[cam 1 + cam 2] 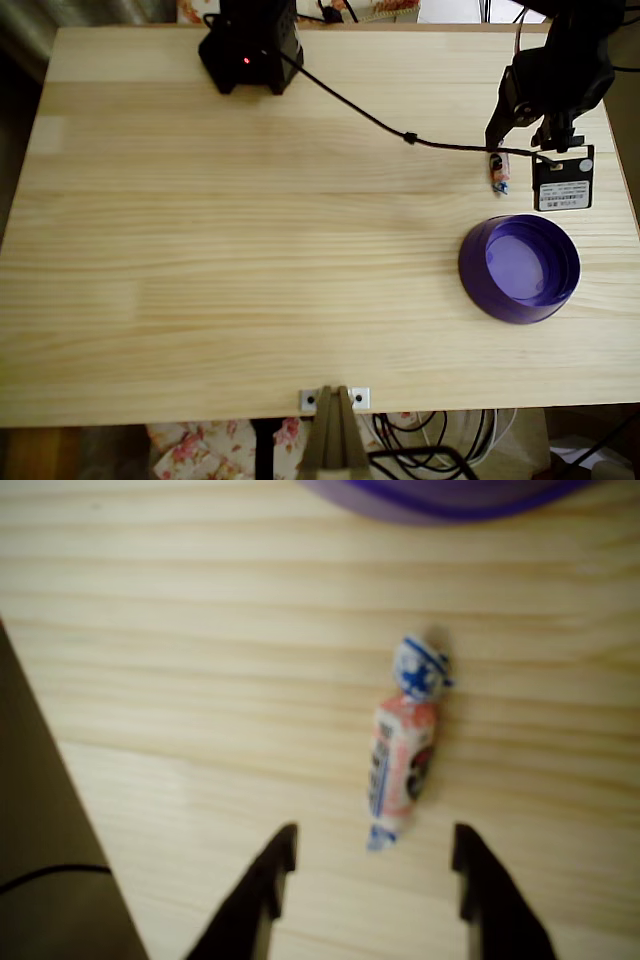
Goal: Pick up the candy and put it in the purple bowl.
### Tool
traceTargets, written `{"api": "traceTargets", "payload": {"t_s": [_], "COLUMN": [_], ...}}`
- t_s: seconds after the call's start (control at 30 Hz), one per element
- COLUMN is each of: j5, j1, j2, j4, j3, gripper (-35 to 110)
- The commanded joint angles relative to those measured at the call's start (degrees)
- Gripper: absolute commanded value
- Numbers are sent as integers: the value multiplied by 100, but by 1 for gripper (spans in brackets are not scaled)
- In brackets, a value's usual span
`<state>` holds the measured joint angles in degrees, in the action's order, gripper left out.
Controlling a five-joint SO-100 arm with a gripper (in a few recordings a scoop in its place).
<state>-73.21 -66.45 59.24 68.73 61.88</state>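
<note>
The purple bowl point(519, 268) sits on the wooden table point(250, 250) toward the right side of the overhead view, its lighter violet bottom bare. The candy point(499, 172) lies flat on the wood just above the bowl in that view, clear of the rim and outside it. In the wrist view the candy point(405, 745) lies lengthwise, one blue-and-white twisted end pointing toward the bowl's edge point(440, 500) at the top of the picture, the other toward the gripper point(375, 865). The gripper's two dark fingers stand well apart, wider than the candy, their tips on either side of its near end and touching nothing. A black cable point(350, 105) crosses the table toward the arm.
</note>
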Motion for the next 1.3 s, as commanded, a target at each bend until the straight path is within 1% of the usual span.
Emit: {"api": "traceTargets", "payload": {"t_s": [0.0, 0.57, 0.83, 1.27], "j5": [-53, -18, 35, -88], "j1": [-53, 105, 167, 237], "j2": [229, 0, -272, -439], "j4": [114, 35, 220, 272], "j3": [-448, -536, -844, -905], "gripper": [24, 25, 25, 18]}}
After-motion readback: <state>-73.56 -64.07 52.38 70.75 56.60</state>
